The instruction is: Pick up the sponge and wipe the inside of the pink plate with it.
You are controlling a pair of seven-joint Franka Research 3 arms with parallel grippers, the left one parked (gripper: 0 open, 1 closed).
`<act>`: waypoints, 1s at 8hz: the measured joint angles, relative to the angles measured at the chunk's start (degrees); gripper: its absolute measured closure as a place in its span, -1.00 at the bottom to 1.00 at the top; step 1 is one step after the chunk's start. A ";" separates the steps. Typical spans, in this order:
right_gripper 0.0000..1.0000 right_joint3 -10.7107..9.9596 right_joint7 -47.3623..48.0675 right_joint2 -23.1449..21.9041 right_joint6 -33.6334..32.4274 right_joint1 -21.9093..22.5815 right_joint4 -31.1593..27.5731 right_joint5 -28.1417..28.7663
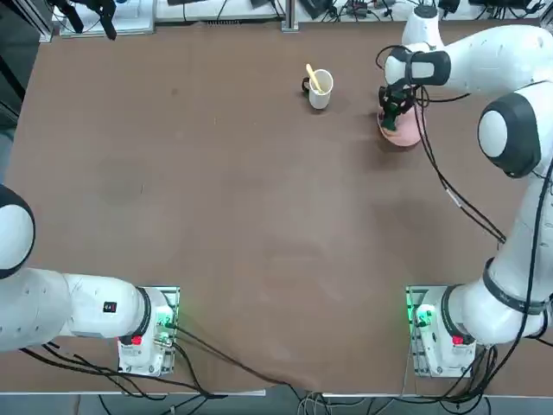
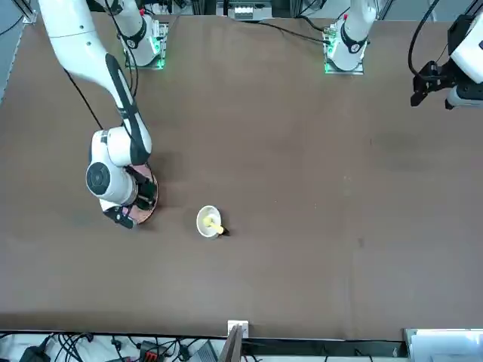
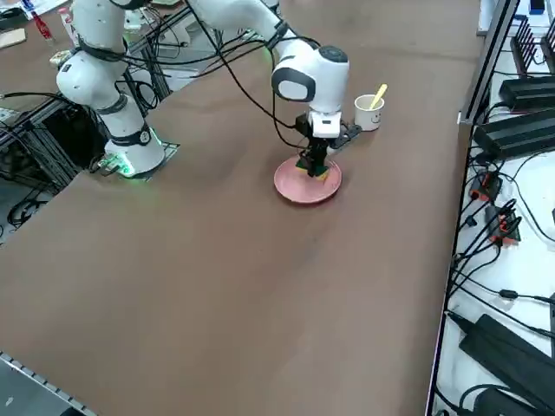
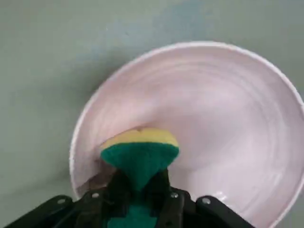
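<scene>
Pickup done: right gripper [image 4: 137, 202] pinches the sponge [image 4: 138, 154], its yellow face pressed inside the pink plate [image 4: 228, 118] on the right part of the table; wiping seems under way, extent unclear

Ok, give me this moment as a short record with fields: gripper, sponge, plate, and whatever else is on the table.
right gripper: shut on the sponge, over the pink plate
sponge: pinched between the fingers, yellow side toward the plate
pink plate: on the table to the right, sponge inside
white mug: apart from the plate, yellow stick inside
</scene>
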 joint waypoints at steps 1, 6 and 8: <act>0.59 -0.08 -0.52 -0.88 0.01 0.00 -1.40 0.01; 0.59 -4.34 -8.96 -3.03 -1.81 0.02 -5.12 0.18; 0.58 -7.82 -15.01 -3.00 -2.05 -0.21 -5.33 0.19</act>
